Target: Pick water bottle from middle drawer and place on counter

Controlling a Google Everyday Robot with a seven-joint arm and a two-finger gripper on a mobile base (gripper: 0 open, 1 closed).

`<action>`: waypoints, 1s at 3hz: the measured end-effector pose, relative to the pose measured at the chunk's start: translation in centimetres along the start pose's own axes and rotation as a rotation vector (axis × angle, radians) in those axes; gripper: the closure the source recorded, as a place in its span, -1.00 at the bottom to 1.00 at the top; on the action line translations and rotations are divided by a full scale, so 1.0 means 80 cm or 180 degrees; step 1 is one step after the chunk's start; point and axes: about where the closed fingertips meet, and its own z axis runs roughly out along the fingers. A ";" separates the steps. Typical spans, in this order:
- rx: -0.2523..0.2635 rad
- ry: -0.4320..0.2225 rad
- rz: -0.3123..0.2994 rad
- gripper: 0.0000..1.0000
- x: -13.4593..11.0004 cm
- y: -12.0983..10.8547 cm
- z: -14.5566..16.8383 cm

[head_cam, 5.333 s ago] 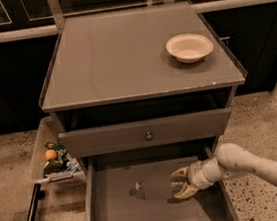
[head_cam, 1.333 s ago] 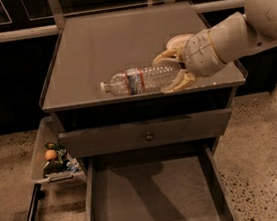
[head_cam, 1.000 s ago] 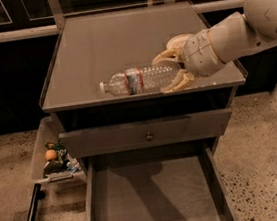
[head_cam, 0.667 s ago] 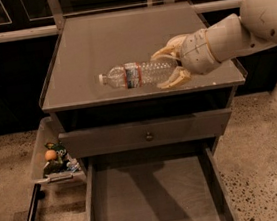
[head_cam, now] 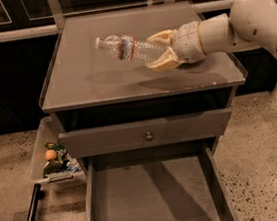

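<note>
Camera view: gripper [head_cam: 161, 50] clamps the water bottle [head_cam: 130, 48] over the counter [head_cam: 87, 86].

Reaching in from the right, the arm holds the claw above the counter's middle. Its two pale fingers [head_cam: 161, 35] are closed part way around the bottle's base end, one on the far side and one on the near side. The bottle lies almost level with its white cap pointing left, raised off the grey top, and its shadow falls on the surface beneath. Below, the middle drawer [head_cam: 150, 204] stands pulled out toward the near edge, under the drawer front with a knob [head_cam: 147, 135]. A bin of toys [head_cam: 52, 158] sits at the cabinet's left.
</note>
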 end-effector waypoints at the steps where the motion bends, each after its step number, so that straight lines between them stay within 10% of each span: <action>1: 0.0001 -0.0174 0.0252 1.00 0.004 -0.024 0.030; 3: -0.0308 0.0199 0.0414 1.00 0.022 -0.031 0.064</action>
